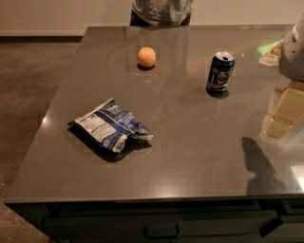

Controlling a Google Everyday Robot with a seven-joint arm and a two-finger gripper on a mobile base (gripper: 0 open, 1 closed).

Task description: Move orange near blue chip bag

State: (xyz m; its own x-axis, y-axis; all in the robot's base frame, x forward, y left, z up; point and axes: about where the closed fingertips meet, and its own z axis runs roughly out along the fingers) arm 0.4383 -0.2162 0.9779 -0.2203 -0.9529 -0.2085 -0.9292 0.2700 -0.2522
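Note:
The orange (147, 57) sits on the dark grey table (199, 156) near the far edge, left of centre. The blue chip bag (110, 125) lies crumpled, label side up, on the near left part of the table, well apart from the orange. My gripper (281, 119) comes in at the right edge, pale beige under a white arm housing. It hangs well above the table's right side, far from both the orange and the bag, with nothing seen in it.
An upright blue soda can (220, 72) stands right of centre, between the orange and my gripper. A person (161, 10) stands at the table's far edge. A green glow of light (270, 52) lies on the table at the far right. Floor lies left of the table.

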